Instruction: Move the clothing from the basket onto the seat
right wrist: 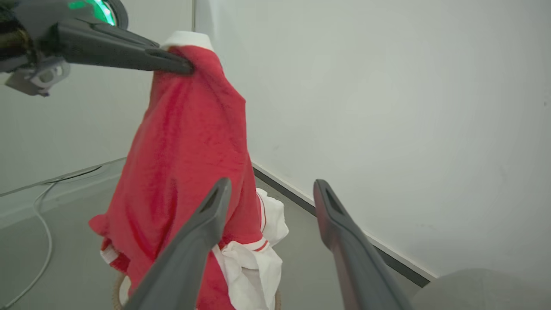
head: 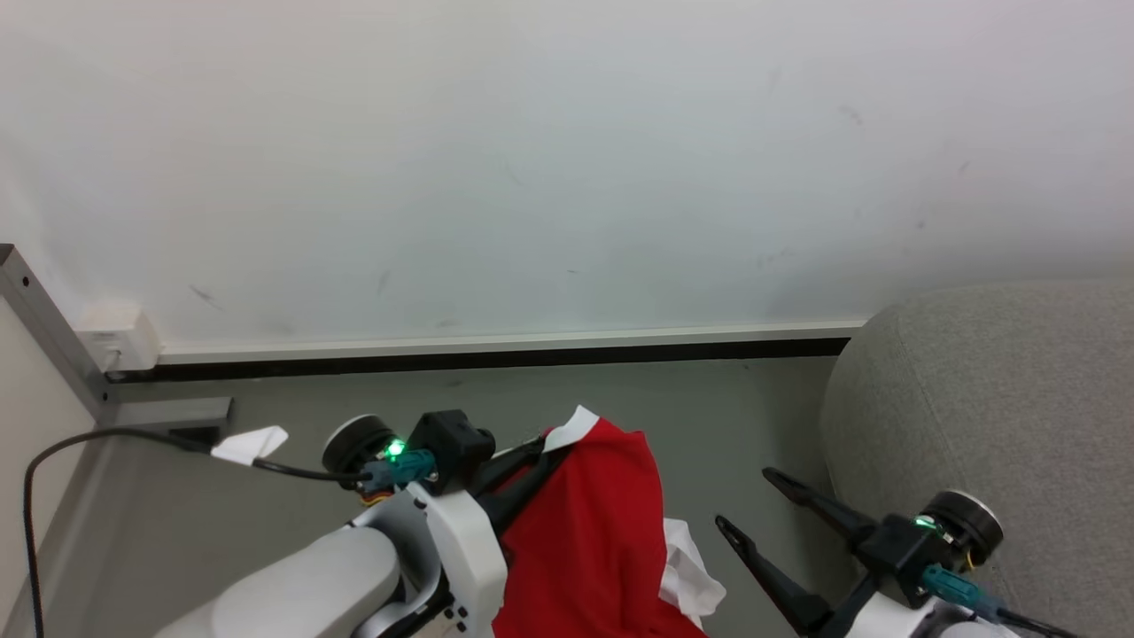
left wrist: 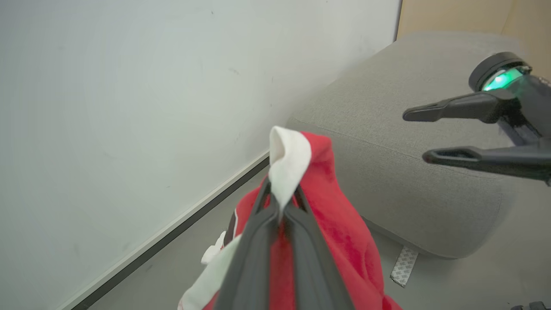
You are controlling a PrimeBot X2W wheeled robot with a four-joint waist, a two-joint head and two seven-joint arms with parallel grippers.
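The red jersey (head: 585,532) hangs lifted in the air, and my left gripper (head: 542,447) is shut on its top fold with the white trim (left wrist: 286,155). In the right wrist view the jersey (right wrist: 185,150) drapes down from those fingers (right wrist: 172,64). White cloth (right wrist: 249,267) hangs at its lower edge; I cannot tell whether it is a separate garment. A sliver of the basket's brown rim (right wrist: 115,292) shows under the jersey. My right gripper (head: 744,498) is open and holds nothing, right of the jersey and beside the grey sofa (head: 992,399).
A white wall with a dark baseboard (head: 496,359) runs behind. A black cable (head: 106,439) and a grey post (head: 44,319) are at the left. Grey floor (head: 726,408) lies between jersey and sofa. A patterned tag (left wrist: 403,265) hangs under the sofa's edge.
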